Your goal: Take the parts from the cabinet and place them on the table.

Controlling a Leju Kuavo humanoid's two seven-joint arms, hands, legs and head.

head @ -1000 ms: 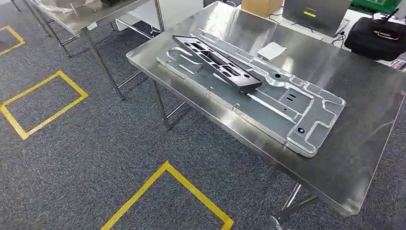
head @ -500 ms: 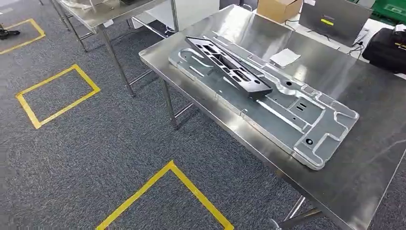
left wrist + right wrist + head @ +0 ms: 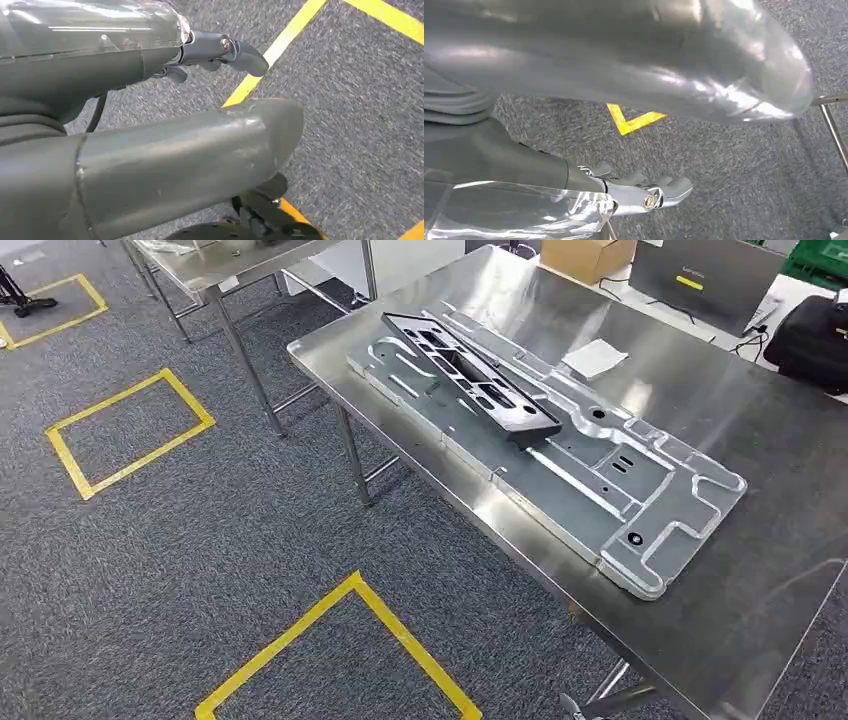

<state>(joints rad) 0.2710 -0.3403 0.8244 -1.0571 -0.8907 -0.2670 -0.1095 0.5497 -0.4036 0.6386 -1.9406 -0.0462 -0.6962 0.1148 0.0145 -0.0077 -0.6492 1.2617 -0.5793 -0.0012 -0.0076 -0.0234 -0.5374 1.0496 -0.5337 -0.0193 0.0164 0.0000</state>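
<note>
**Two parts down on the tabletop, both robot hands hanging free**

Head view looks down on a steel tabletop (image 3: pixel 700 410), and here are the parts: a long grey plate (image 3: pixel 600 475) lies flat along the near edge, running diagonally from far left to near right. On top of it sits a black frame (image 3: pixel 470 375), resting across the plate's far-left half, one end just past the plate's middle. Both are on the table, nothing touching them.

Beyond the plate, a white paper slip (image 3: pixel 595 358) lies on the steel, apart from the parts. At the far edge: a cardboard box (image 3: pixel 585 255), contents hidden; a grey laptop (image 3: pixel 700 275), lid up; and a black bag (image 3: pixel 815 335) at the right, closed as far as one can tell.

Floor is grey carpet with yellow tape squares (image 3: pixel 125 430). A second steel table (image 3: pixel 230 260) stands further left.

Left wrist view: the left robot hand (image 3: pixel 215 50) hangs over the carpet by a yellow line, fingers (image 3: pixel 245 52) stretched out and apart from the thick thumb, holding nothing — released.

Right wrist view: the right robot hand (image 3: pixel 639 192) likewise over carpet, fingers (image 3: pixel 674 187) extended, thumb well clear, nothing in it — released too. A yellow tape corner (image 3: pixel 631 120) shows on the floor beyond.
</note>
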